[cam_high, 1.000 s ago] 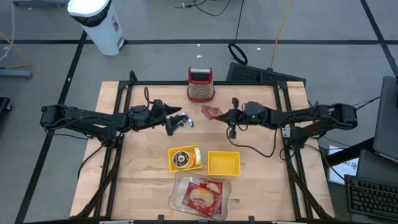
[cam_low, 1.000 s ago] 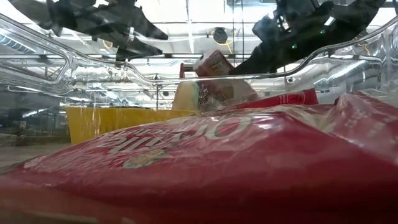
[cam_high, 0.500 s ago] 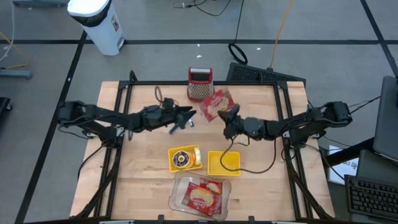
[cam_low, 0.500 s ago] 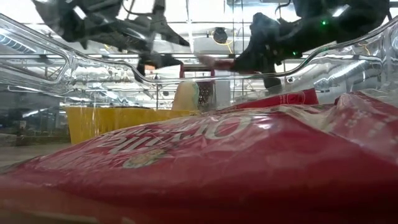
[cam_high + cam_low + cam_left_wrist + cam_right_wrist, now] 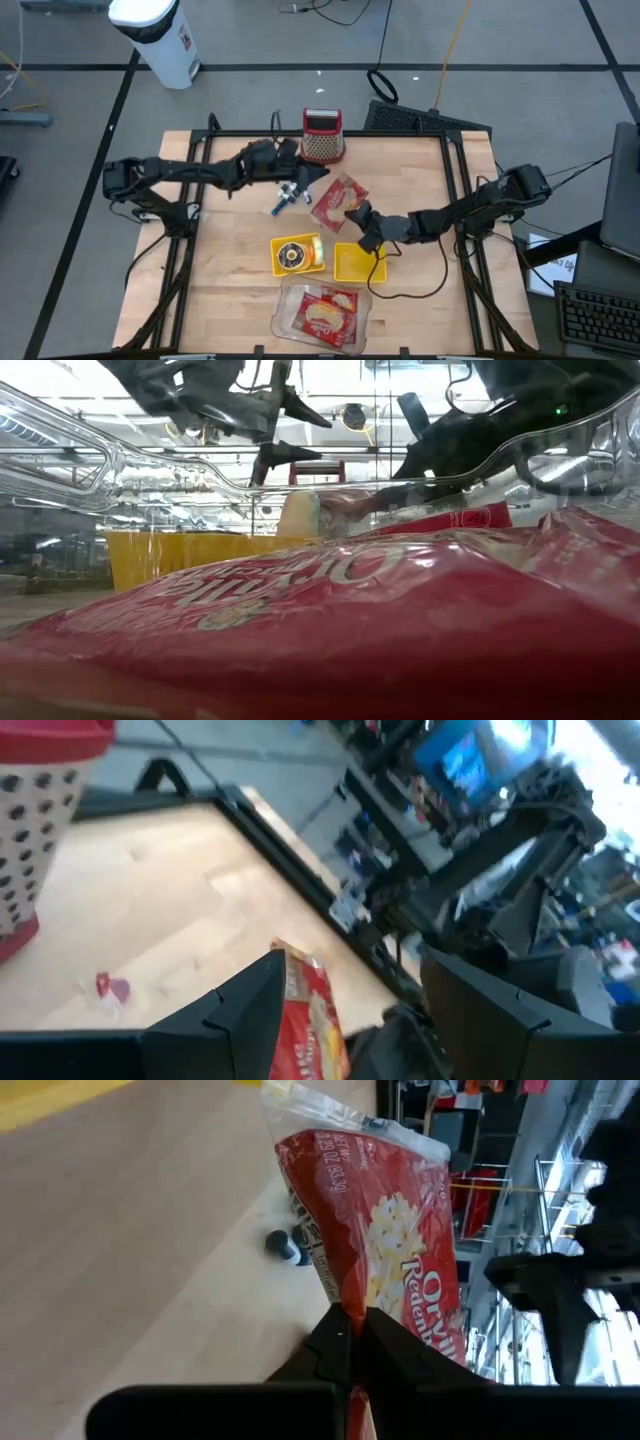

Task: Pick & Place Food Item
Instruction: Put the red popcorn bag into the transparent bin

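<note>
Right end effector (image 5: 352, 213) moved nearer yellow tray (image 5: 359, 262), clamped on popcorn bag (image 5: 333, 201), clear container (image 5: 322, 313) holding another bag

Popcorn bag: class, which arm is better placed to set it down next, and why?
Right. The right gripper is shut on the popcorn bag, near the yellow container. The left gripper is open, holding nothing.

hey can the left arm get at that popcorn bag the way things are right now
Probably yes. The left gripper hangs open right beside the popcorn bag, with nothing between them. But the right gripper is shut on the bag's edge, so it isn't free to take away.
</note>
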### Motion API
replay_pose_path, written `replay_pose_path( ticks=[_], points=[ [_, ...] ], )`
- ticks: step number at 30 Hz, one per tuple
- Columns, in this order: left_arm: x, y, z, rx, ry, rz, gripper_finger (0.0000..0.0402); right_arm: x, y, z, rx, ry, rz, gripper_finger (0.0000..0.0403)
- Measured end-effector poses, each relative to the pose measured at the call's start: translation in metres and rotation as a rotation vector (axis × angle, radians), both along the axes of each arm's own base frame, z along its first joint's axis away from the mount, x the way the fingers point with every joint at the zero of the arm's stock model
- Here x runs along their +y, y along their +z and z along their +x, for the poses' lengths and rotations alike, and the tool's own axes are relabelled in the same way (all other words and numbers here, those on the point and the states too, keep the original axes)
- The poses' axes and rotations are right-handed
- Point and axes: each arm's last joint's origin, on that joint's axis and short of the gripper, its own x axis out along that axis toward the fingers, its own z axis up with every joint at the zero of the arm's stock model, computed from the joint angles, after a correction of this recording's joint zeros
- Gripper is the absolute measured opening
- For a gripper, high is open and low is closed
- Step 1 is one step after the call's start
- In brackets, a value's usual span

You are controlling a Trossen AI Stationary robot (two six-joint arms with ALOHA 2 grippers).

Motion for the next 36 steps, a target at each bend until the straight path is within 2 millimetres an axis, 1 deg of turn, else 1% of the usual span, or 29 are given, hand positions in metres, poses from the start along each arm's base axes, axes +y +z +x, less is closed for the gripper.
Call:
replay_pose_path(
  ticks=[4,7,9,13,16,19,22,24,26,28,32,33,34,36],
  points=[
    [0.008,0.005,0.004,0.099,-0.043,-0.015,0.0234,0.003,0.001,0.0,-0.01,0.014,-0.004,0.0004],
    [0.013,0.009,0.012,0.105,-0.075,-0.018,0.0234,0.005,0.002,0.0,0.01,0.056,-0.048,0.0004],
    [0.016,0.004,0.016,0.132,-0.117,-0.053,0.0234,0.008,0.005,0.002,0.01,0.077,-0.075,0.0004],
    [0.018,-0.005,0.035,0.15,-0.211,-0.1,0.0234,0.01,0.015,0.008,-0.021,0.084,-0.082,0.0004],
    [0.02,-0.011,0.049,0.153,-0.23,-0.11,0.0234,0.01,0.017,0.01,-0.023,0.083,-0.094,0.0004],
    [0.023,-0.017,0.057,0.168,-0.23,-0.116,0.0234,0.01,0.018,0.011,-0.028,0.082,-0.092,0.0004],
    [0.025,-0.014,0.058,0.159,-0.268,-0.11,0.0228,0.01,0.017,0.01,-0.02,0.066,-0.089,0.0004],
    [0.026,-0.013,0.058,0.153,-0.293,-0.111,0.0209,0.01,0.017,0.01,-0.026,0.048,-0.082,0.0004],
    [0.026,-0.013,0.057,0.155,-0.308,-0.119,0.0177,0.009,0.017,0.01,-0.029,0.044,-0.072,0.0004],
    [0.028,-0.013,0.056,0.152,-0.329,-0.129,0.0135,0.01,0.017,0.01,-0.026,0.046,-0.071,0.0004],
    [0.032,-0.014,0.054,0.155,-0.347,-0.136,0.0035,0.01,0.017,0.01,-0.03,0.046,-0.064,0.0004],
    [0.032,-0.014,0.054,0.155,-0.349,-0.134,0.002,0.01,0.017,0.01,-0.035,0.043,-0.055,0.0004],
    [0.034,-0.014,0.054,0.153,-0.349,-0.132,0.0015,0.01,0.017,0.01,-0.04,0.04,-0.044,0.0004],
    [0.036,-0.013,0.052,0.149,-0.348,-0.125,0.0018,0.01,0.017,0.01,-0.056,0.029,-0.009,0.0004]
  ],
)
